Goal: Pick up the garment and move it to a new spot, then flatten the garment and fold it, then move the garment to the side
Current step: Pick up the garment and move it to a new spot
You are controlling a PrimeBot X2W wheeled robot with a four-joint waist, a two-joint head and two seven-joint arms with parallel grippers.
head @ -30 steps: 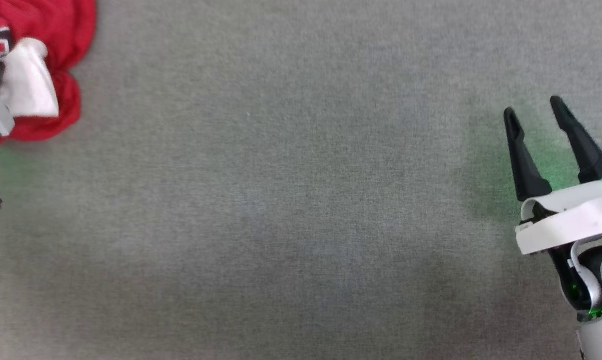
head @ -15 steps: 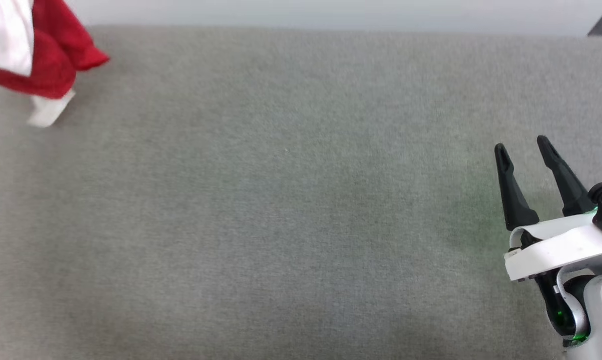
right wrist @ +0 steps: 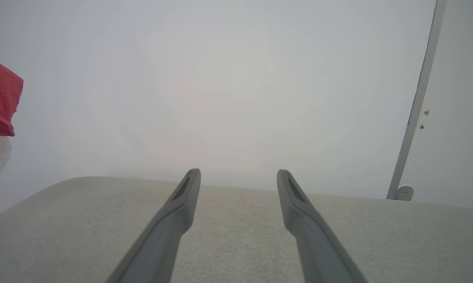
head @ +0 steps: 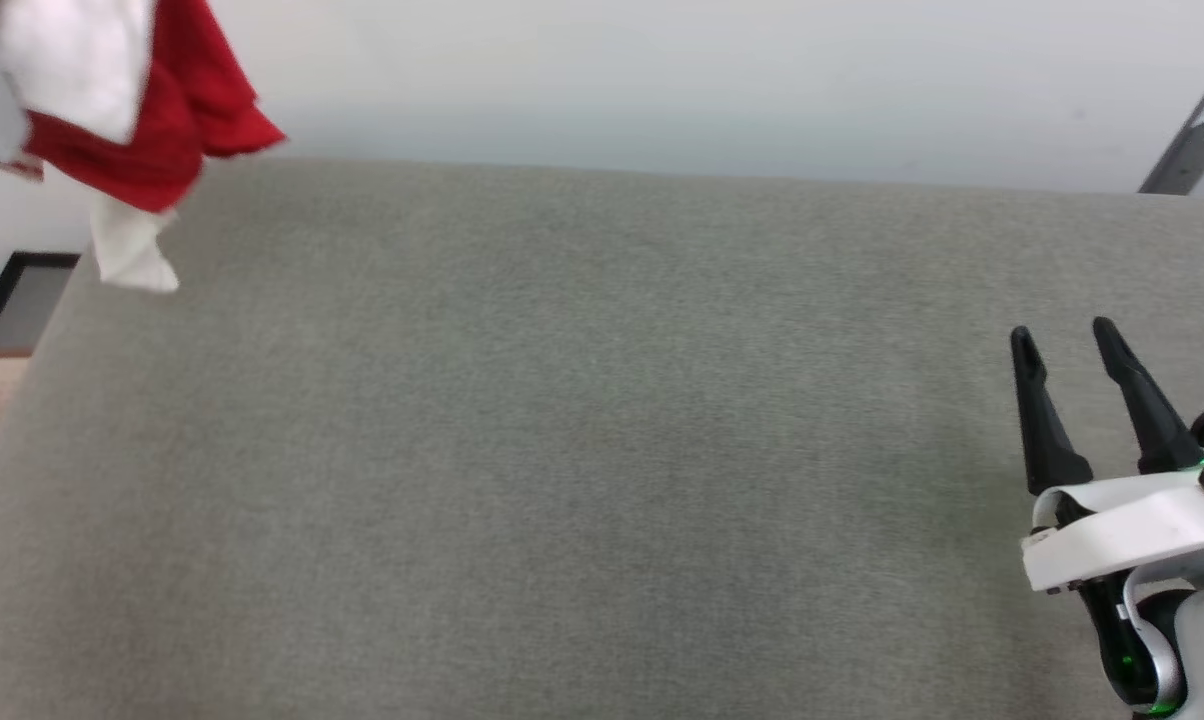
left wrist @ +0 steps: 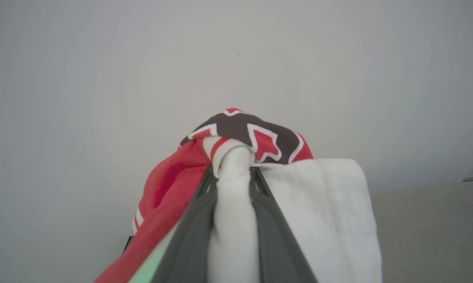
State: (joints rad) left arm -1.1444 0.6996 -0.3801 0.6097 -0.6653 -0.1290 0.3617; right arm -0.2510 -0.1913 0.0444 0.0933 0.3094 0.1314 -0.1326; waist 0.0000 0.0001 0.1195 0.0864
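garment (head: 184,128) aloft at far left in left hand (left wrist: 232,173), right hand (head: 1063,333) low right over table (head: 582,450)

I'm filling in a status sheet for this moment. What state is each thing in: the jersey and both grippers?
garment, bunched up, hanging in the air near the far left corner of the grey table, not yet flattened or folded.
left gripper, jaws shut on a white fold of the garment.
right gripper, jaws open, holding nothing, over the right side of the grey table.
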